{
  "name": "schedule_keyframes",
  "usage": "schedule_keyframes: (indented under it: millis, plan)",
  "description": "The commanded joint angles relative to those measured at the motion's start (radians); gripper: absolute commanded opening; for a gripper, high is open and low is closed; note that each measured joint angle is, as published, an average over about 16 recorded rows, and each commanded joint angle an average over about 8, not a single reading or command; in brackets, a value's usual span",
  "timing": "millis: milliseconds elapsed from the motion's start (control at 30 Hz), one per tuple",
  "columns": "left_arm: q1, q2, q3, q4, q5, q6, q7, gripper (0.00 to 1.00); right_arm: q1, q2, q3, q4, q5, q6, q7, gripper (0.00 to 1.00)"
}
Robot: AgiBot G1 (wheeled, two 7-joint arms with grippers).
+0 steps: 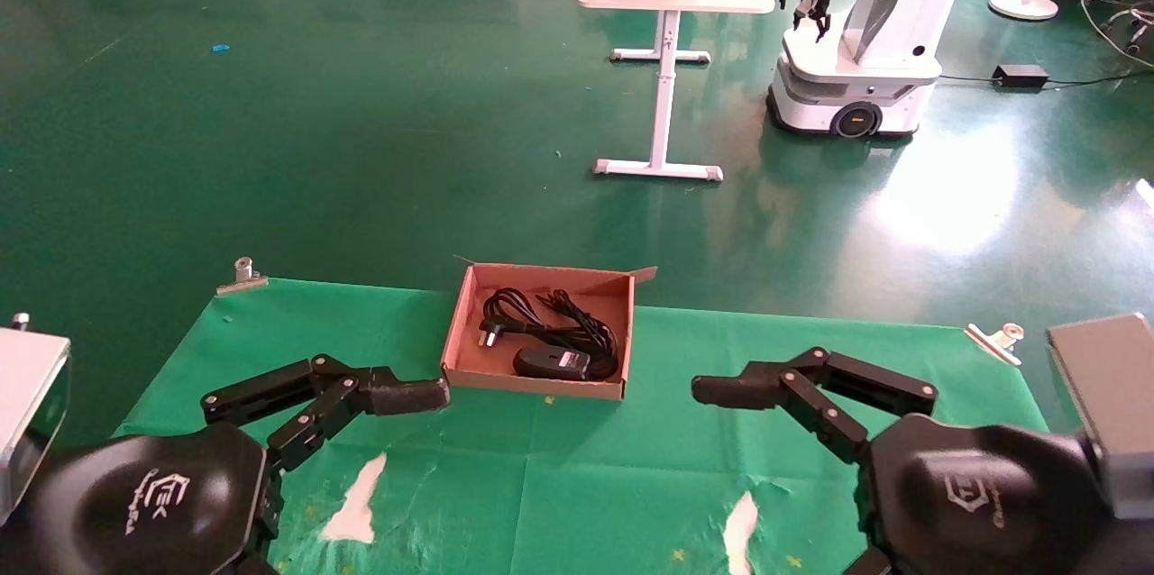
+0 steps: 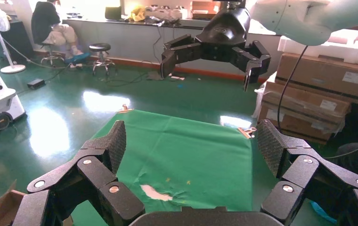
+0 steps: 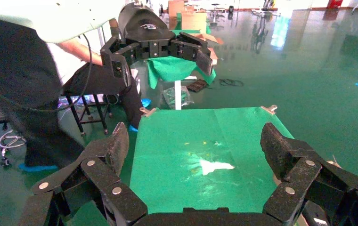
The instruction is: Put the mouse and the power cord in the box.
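The mouse [image 1: 552, 363] and coiled power cord [image 1: 541, 315] are seen lying inside the box [image 1: 464, 323] on the green cloth [image 1: 577, 467]. The left gripper [image 1: 410, 396] and right gripper [image 1: 721, 390] are held spread wide, empty, either side of the box

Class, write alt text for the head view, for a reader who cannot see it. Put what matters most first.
A brown cardboard box on a green-covered table holds a black mouse and a coiled black power cord. The left tool and the right tool hover open and empty on either side of the box. Beyond lies a shiny green floor with a white table and another robot.
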Motion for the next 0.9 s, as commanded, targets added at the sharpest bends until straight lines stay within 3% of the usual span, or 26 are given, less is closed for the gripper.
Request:
schedule_keyframes:
  millis: [33, 900]
  plan:
    - [-0.003, 0.002, 0.003, 0.004, 0.003, -0.002, 0.001, 1.0, 0.0, 0.0, 0.0, 0.0, -0.001, 0.0, 0.0, 1.0]
    - [-0.014, 0.009, 0.012, 0.019, 0.015, -0.01, 0.004, 1.0, 0.001, -0.002, -0.002, -0.001, -0.002, 0.002, 0.0, 1.0]
